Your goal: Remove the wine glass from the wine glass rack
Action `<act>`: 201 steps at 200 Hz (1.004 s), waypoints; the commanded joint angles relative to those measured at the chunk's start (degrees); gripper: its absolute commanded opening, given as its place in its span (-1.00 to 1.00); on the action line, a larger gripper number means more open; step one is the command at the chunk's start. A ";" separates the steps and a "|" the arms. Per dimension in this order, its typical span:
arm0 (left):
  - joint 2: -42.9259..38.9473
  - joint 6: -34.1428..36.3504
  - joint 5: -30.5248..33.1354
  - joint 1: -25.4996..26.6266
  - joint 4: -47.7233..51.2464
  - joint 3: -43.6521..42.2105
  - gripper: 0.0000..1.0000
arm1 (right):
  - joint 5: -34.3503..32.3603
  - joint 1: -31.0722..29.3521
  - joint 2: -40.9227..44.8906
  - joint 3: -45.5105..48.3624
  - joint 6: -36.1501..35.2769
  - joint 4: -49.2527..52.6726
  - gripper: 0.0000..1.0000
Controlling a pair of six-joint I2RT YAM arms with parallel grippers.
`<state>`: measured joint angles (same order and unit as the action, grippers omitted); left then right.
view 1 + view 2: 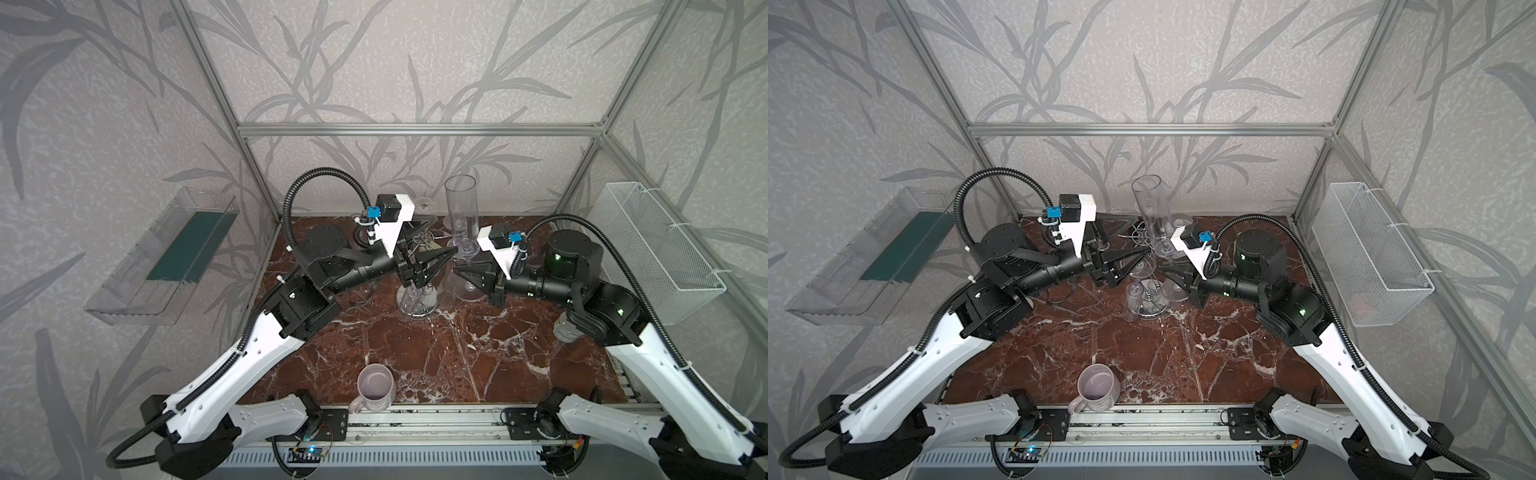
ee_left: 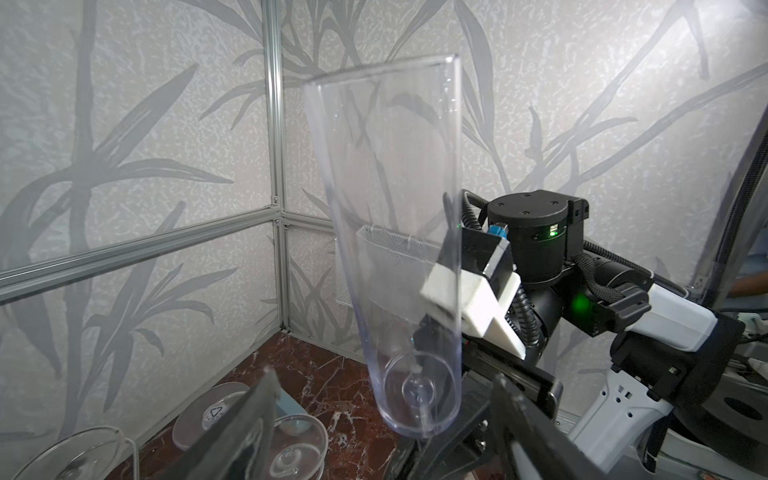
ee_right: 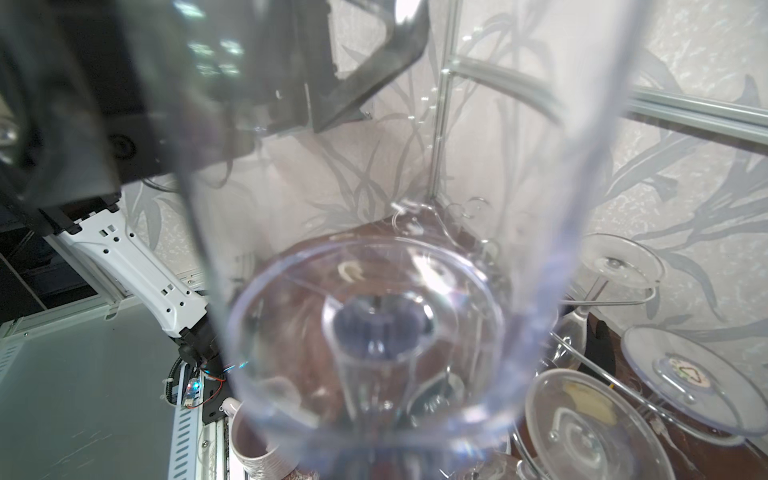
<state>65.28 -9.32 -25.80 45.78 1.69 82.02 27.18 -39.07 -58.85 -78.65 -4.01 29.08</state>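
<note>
In both top views the wine glass (image 1: pixel 460 208) stands upright in the centre of the frame, just right of the rack (image 1: pixel 428 311); the right gripper (image 1: pixel 457 271) is pressed together on its thin stem below the bowl. I judge this spot was chosen because the tall, smooth bowl would slip. The left gripper (image 1: pixel 441 237) is spread wide near the rack's top and holds nothing.

In the left wrist view the wine glass (image 2: pixel 386 232) is a clear, thin-walled tube, slightly tilted, seen past the dark, spread fingers (image 2: pixel 245 432).

In the right wrist view the wine glass (image 3: pixel 374 332) fills the frame; beside it other glasses (image 3: pixel 590 424) hang foot-up on curled chrome wire, so this one seems already free.
</note>
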 commanded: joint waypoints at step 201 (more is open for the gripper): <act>7.03 -14.84 -7.04 -0.51 -16.61 1.92 0.00 | 1.56 -4.17 2.60 6.05 1.77 -0.79 -1.00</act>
<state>72.20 -22.57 -31.73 45.60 -10.72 82.46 28.49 -42.70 -57.63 -72.44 -2.44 29.06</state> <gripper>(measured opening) 0.533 0.089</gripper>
